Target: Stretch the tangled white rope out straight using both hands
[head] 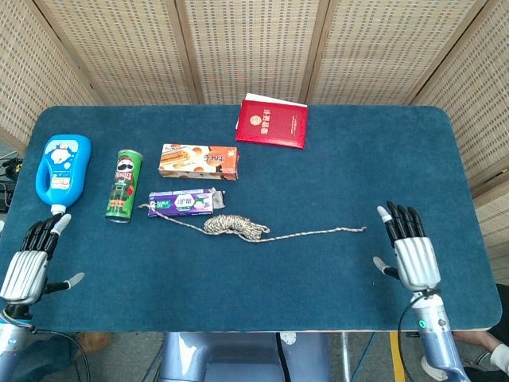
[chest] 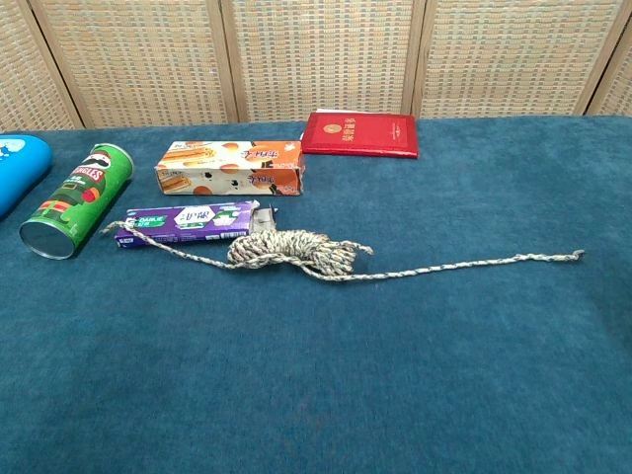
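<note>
The white rope (head: pixel 238 228) (chest: pixel 296 250) lies slack on the blue table, with a tangled bundle in the middle. One free end reaches left over the purple box, the other trails right to about the table's right third. My left hand (head: pixel 28 263) hovers open at the front left edge, far from the rope. My right hand (head: pixel 409 251) hovers open near the front right, a little right of the rope's end, fingers spread and holding nothing. Neither hand shows in the chest view.
A purple box (head: pixel 181 202), an orange snack box (head: pixel 199 161), a green chip can (head: pixel 123 185) and a blue bottle (head: pixel 60 169) lie left of centre. A red booklet (head: pixel 271 123) lies at the back. The blue table (head: pixel 262 278) has bare cloth in front of the rope.
</note>
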You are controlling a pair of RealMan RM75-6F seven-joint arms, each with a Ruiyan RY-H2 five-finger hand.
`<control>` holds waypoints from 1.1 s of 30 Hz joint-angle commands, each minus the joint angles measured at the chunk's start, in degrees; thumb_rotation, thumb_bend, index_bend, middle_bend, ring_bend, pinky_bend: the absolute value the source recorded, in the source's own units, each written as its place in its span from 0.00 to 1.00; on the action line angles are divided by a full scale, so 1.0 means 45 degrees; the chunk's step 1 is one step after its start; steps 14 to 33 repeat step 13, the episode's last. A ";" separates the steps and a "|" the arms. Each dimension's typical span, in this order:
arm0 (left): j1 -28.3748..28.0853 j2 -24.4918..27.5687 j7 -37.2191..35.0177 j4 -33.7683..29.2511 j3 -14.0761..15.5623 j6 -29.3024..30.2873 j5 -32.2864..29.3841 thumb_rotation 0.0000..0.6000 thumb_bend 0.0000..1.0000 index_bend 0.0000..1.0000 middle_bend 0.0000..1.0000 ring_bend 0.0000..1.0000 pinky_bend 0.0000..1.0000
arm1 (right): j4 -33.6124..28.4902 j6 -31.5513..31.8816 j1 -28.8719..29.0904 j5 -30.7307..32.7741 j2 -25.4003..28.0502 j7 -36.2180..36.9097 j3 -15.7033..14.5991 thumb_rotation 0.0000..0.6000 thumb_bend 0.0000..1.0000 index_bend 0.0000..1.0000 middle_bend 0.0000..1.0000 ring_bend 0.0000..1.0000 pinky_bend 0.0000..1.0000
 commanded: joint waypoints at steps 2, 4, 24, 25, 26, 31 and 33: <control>0.0573 -0.0123 -0.0007 -0.0108 0.0219 0.0587 0.0332 1.00 0.00 0.00 0.00 0.00 0.00 | -0.0173 0.0625 -0.0834 -0.0607 0.0410 -0.0112 -0.0704 1.00 0.00 0.00 0.00 0.00 0.00; 0.0701 -0.0141 0.0111 -0.0107 0.0270 0.0670 0.0470 1.00 0.00 0.00 0.00 0.00 0.00 | -0.0628 0.0642 -0.1057 -0.0689 0.0658 -0.0427 -0.0886 1.00 0.00 0.00 0.00 0.00 0.00; 0.0968 -0.0207 0.0686 -0.0117 0.0190 0.0757 0.0905 1.00 0.00 0.00 0.00 0.00 0.00 | -0.2105 0.0434 -0.1566 -0.0707 0.1219 -0.1305 -0.0876 1.00 0.00 0.00 0.00 0.00 0.00; 0.0968 -0.0207 0.0686 -0.0117 0.0190 0.0757 0.0905 1.00 0.00 0.00 0.00 0.00 0.00 | -0.2105 0.0434 -0.1566 -0.0707 0.1219 -0.1305 -0.0876 1.00 0.00 0.00 0.00 0.00 0.00; 0.0968 -0.0207 0.0686 -0.0117 0.0190 0.0757 0.0905 1.00 0.00 0.00 0.00 0.00 0.00 | -0.2105 0.0434 -0.1566 -0.0707 0.1219 -0.1305 -0.0876 1.00 0.00 0.00 0.00 0.00 0.00; 0.0968 -0.0207 0.0686 -0.0117 0.0190 0.0757 0.0905 1.00 0.00 0.00 0.00 0.00 0.00 | -0.2105 0.0434 -0.1566 -0.0707 0.1219 -0.1305 -0.0876 1.00 0.00 0.00 0.00 0.00 0.00; 0.0968 -0.0207 0.0686 -0.0117 0.0190 0.0757 0.0905 1.00 0.00 0.00 0.00 0.00 0.00 | -0.2105 0.0434 -0.1566 -0.0707 0.1219 -0.1305 -0.0876 1.00 0.00 0.00 0.00 0.00 0.00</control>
